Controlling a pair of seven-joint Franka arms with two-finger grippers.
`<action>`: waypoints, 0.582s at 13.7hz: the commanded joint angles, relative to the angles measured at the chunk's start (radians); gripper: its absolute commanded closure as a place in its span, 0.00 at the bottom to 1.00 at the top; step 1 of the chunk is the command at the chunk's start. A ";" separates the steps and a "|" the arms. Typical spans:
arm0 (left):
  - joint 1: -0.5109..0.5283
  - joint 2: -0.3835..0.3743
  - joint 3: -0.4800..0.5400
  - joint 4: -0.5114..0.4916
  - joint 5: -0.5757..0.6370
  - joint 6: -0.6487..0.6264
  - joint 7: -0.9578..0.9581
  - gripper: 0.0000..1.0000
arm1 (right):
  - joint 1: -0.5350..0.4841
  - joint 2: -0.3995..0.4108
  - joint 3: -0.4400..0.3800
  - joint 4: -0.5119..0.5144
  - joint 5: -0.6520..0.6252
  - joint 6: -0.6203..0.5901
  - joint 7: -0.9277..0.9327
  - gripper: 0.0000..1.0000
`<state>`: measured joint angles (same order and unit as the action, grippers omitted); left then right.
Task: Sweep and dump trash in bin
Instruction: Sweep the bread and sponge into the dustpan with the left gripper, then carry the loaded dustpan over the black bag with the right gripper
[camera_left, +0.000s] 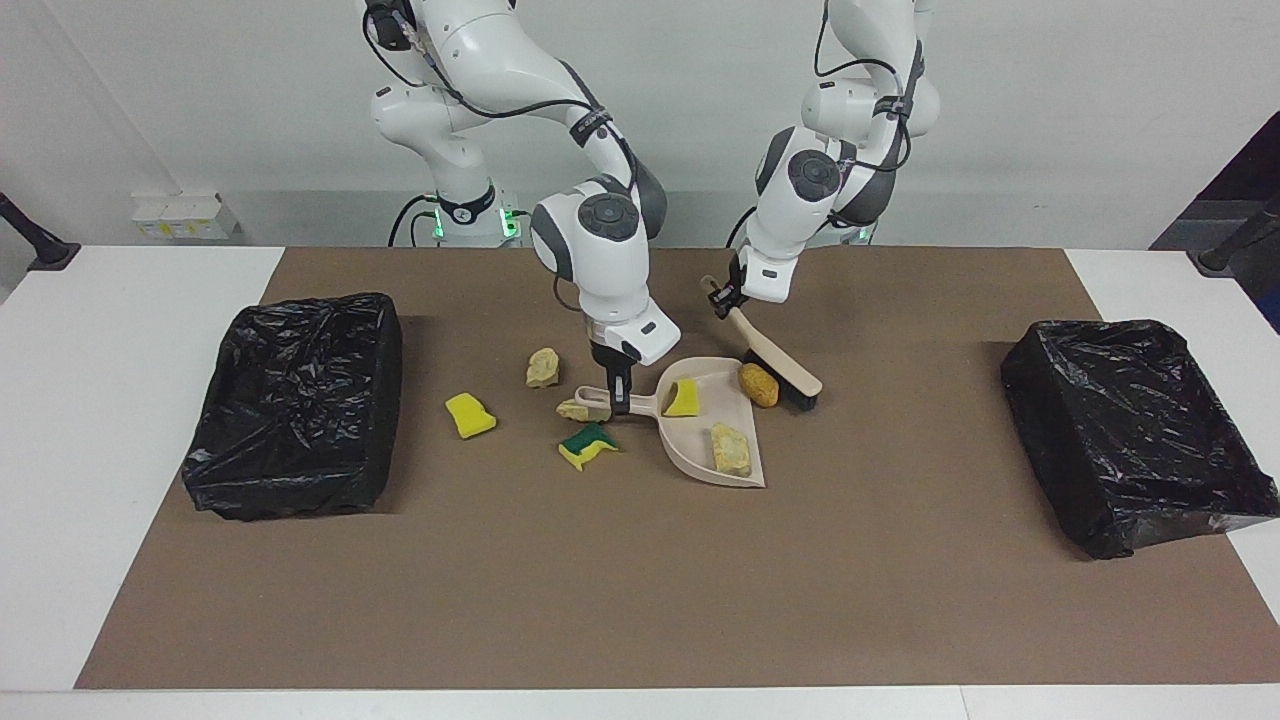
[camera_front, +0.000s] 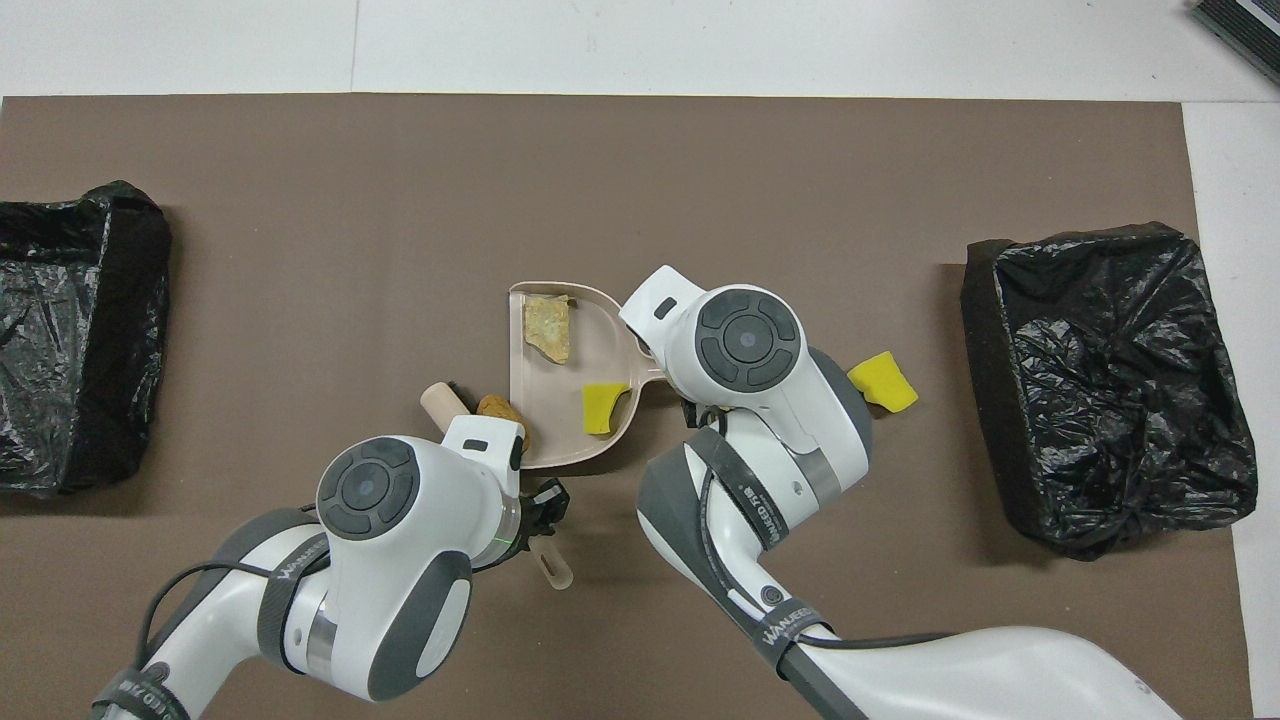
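Brush (camera_left: 775, 358) slants from the left gripper (camera_left: 722, 300), clenched on its handle, bristles touching the orange lump (camera_left: 758, 384) at the dustpan (camera_left: 712, 440) mouth; right gripper (camera_left: 620, 395) clamps the pan's handle.

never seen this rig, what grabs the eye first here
Mid-table, the right gripper is shut on the beige dustpan handle, while the left gripper angles a brush against an orange-brown lump at the pan's edge. Two black-lined bins flank the mat.
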<state>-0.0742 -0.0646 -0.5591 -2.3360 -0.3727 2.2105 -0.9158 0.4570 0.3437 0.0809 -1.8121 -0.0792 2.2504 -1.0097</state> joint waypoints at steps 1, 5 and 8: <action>-0.021 0.071 -0.021 0.046 -0.012 -0.003 0.145 1.00 | -0.014 -0.026 0.005 -0.027 0.024 -0.011 -0.041 1.00; -0.022 0.091 -0.019 0.136 0.035 -0.131 0.255 1.00 | -0.018 -0.026 0.007 -0.029 0.024 -0.011 -0.046 1.00; -0.016 0.049 -0.015 0.190 0.116 -0.276 0.299 1.00 | -0.041 -0.038 0.007 -0.026 0.024 -0.018 -0.070 1.00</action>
<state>-0.0837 0.0041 -0.5872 -2.1937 -0.3004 2.0261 -0.6487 0.4477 0.3422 0.0808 -1.8127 -0.0791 2.2471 -1.0143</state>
